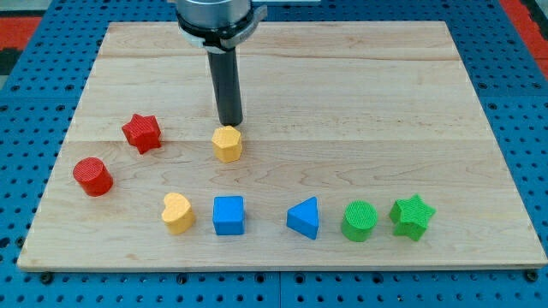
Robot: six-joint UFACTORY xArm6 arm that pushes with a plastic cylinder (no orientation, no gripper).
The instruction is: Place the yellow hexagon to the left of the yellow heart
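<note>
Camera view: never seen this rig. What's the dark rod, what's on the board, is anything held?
One camera looks down at a wooden board on a blue pegboard. The dark rod is the end of a robot arm; it has no grasping tool, so nothing is held. It only pushes blocks. My tip sits just above the yellow hexagon, at or very near its top edge. Toward the view's left lie a red star and a red cylinder. Along the view's bottom, left to right: yellow heart, blue cube, blue triangle, green cylinder, green star.

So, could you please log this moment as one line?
my tip: just above yellow hexagon | yellow heart: lower left | hexagon not yet placed
</note>
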